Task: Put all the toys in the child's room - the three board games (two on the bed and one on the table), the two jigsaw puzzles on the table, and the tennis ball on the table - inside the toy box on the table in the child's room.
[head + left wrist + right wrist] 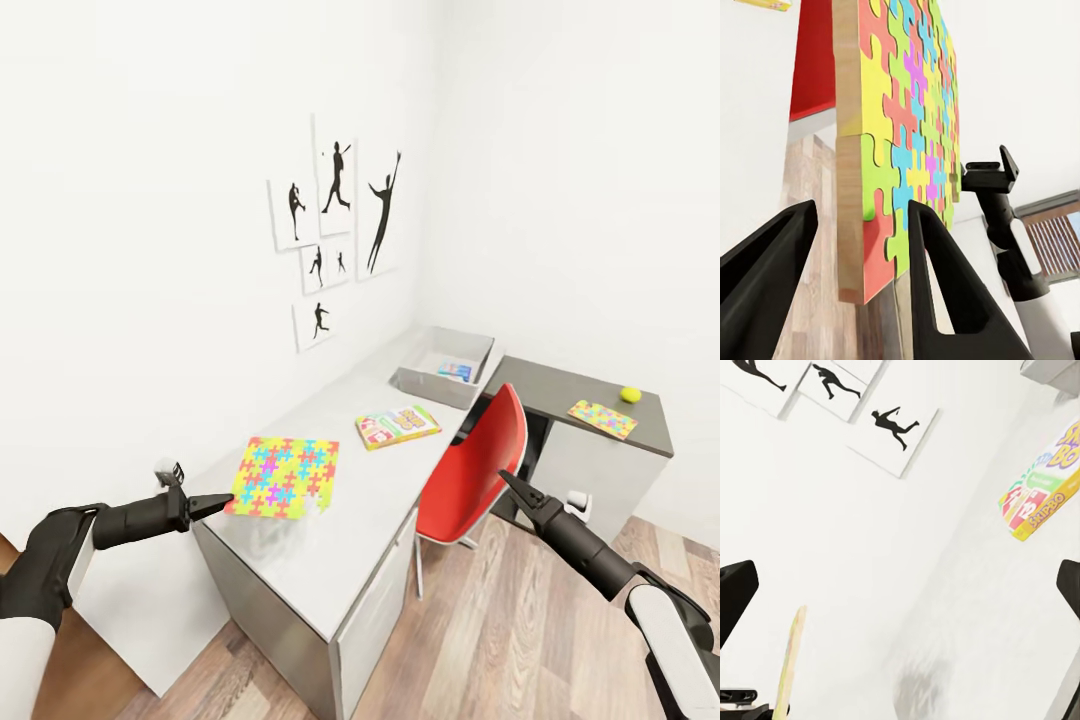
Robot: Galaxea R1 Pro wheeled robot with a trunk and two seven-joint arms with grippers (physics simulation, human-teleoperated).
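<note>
Yellow, pink, blue, green mosaic on thin square jigsaw puzzle [284, 477]; pale grey long table [330, 560]; red swivel chair [480, 470]; yellow-green small tennis ball [629, 394].

Head cam looks down across table [330, 560]; wrist cams sit close (both share jigsaw puzzle [911, 142]).

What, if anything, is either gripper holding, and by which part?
The left gripper grips the thin multicoloured mosaic jigsaw puzzle by its near edge; the right gripper holds nothing.

The scene held two jigsaw puzzles [284, 476] [603, 418], two board games [397, 426] [454, 370], one tennis ball [629, 394], one toy box [412, 380] and six silhouette pictures [335, 235].
</note>
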